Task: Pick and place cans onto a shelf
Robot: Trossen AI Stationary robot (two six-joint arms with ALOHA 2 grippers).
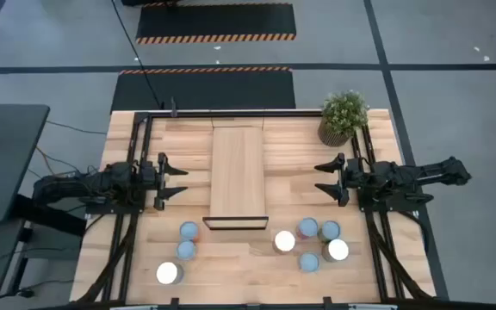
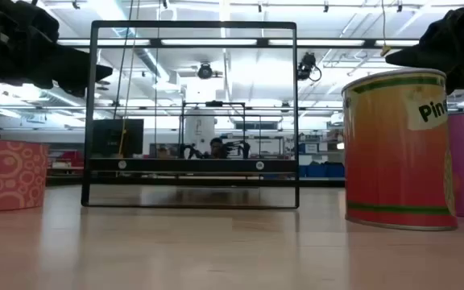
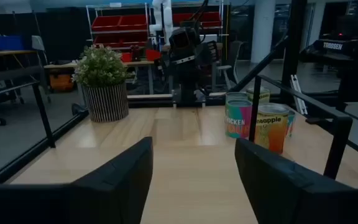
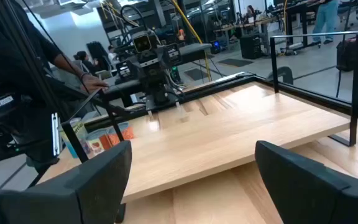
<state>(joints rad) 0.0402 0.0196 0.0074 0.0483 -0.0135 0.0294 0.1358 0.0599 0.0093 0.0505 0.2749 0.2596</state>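
- Both grippers stand with jaws apart and hold nothing: the left gripper (image 1: 179,179) hangs over the table at about nine o'clock from the shelf, the right gripper (image 1: 323,177) at about three o'clock, and the two face each other across it.
- Between them lies the shelf (image 1: 238,176), a long pale wooden board with black wire frames at its ends; its top is bare, with no can on it yet.
- Eight cans sit on the table (image 1: 127,269) past the shelf's six o'clock end: three (image 1: 186,250) toward seven o'clock and five (image 1: 313,242) toward five o'clock, the five packed close together.
- A potted plant (image 1: 344,117) stands at about two o'clock from the shelf, well apart from the cans.
- Judged from this, the first pick has not started.
- Next, one arm probably needs to swing toward six o'clock, drop open jaws around one can's sides, and avoid nudging its neighbours.
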